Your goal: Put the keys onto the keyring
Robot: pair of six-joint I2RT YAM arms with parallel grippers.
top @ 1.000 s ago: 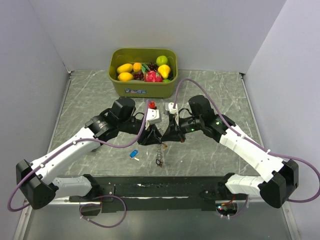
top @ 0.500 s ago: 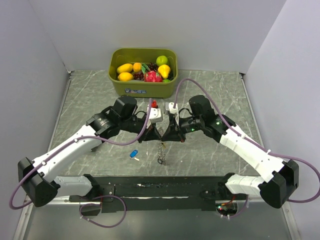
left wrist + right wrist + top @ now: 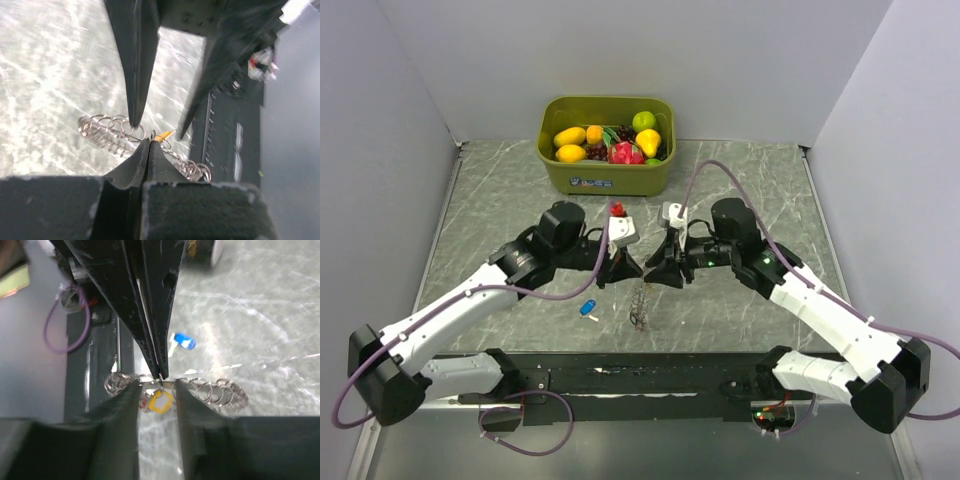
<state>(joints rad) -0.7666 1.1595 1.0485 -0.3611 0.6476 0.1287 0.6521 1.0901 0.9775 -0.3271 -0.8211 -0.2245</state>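
Observation:
My left gripper [image 3: 626, 268] is shut, its tips [image 3: 149, 142] pinching a small ring of the silvery keyring [image 3: 216, 392]. A yellow key [image 3: 160, 401] hangs from that ring, with a bit of red [image 3: 144, 403] beside it. The keyring's coils [image 3: 106, 130] sag to both sides of the pinch, in the air above the marble table [image 3: 500, 200]. My right gripper [image 3: 157, 386] is open, one finger on each side of the pinch and the yellow key, holding nothing. In the top view the right gripper [image 3: 660, 272] faces the left one over the keyring [image 3: 640, 306]. A blue key [image 3: 587, 308] lies loose to the left.
A green bin [image 3: 607, 180] of toy fruit stands at the back of the table. A black rail [image 3: 640, 378] runs along the near edge, just in front of the keyring. Grey walls close in the left, right and back sides.
My left gripper has closed on the keyring and my right gripper has opened and let go. Both arms have drawn slightly back toward their own sides.

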